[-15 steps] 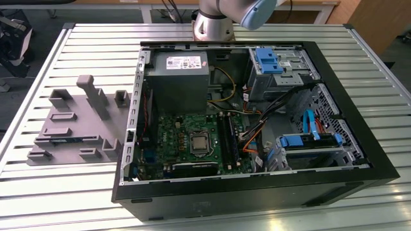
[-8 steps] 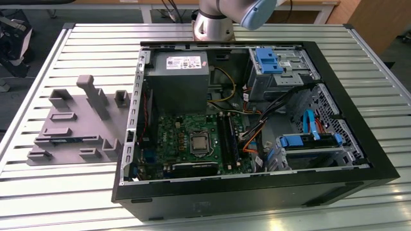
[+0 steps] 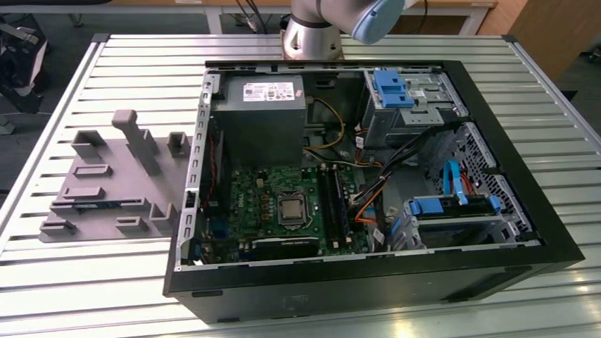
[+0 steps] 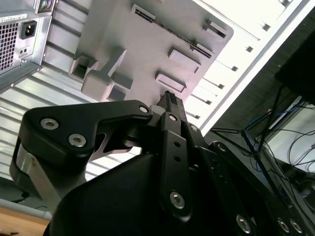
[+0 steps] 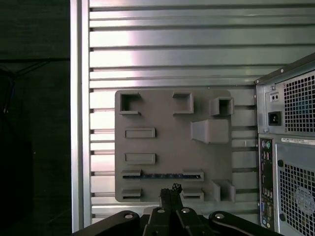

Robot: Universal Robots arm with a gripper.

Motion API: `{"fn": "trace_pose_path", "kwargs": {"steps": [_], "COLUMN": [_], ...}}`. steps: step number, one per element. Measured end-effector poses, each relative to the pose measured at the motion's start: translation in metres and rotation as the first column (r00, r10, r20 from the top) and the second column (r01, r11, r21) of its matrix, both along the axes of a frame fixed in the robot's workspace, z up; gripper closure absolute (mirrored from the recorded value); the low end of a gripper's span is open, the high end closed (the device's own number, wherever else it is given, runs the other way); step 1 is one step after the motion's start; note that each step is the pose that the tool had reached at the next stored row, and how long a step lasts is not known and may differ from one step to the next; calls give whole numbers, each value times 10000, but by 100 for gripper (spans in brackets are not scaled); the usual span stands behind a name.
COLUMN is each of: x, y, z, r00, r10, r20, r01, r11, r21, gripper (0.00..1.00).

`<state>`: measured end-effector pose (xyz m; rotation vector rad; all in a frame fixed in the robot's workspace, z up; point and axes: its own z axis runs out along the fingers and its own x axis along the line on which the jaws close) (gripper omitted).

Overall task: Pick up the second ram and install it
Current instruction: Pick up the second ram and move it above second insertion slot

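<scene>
Zero load in the claw [image 5: 172, 189]: hangs pressed together above the grey fixture [image 5: 167, 118]. Faces the second ram [image 5: 162, 175], seated in that fixture's long slot, long axis parallel to the fixture's claw-side edge.

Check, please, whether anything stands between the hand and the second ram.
Nothing visible does. In the first wrist view the second ram lies uncovered in its holder on the gray fixture, and the hand hangs clear of it, with only open air between.

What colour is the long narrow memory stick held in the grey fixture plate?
The long narrow memory stick is blue, clearest in the exterior view.
</scene>
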<state>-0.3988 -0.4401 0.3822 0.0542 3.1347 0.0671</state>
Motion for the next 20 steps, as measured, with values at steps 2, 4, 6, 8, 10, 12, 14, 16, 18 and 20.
{"fn": "trace_pose_path", "kwargs": {"steps": [2,4,6,8,10,12,14,16,18,20], "x": [-2,-3,-4,-3,-4,-3,-3,-3,-3,-4], "y": [0,0,0,0,0,0,0,0,0,0], "z": [1,0,-2,-3,-3,-3,-2,-3,-3,-4], "r00": [9996,9979,9949,9916,9898,9893,9893,9892,9870,9811], "r10": [293,652,1007,1291,1426,1459,1462,1464,1605,1933], "r20": [-2,-1,-1,0,1,0,-1,0,0,1], "r01": [-293,-652,-1007,-1291,-1426,-1459,-1462,-1464,-1605,-1933], "r11": [9996,9979,9949,9916,9898,9893,9893,9892,9870,9811], "r21": [-1,-1,0,0,0,0,0,0,-1,-1], "gripper": [89,89,89,89,89,89,89,89,89,89]}}
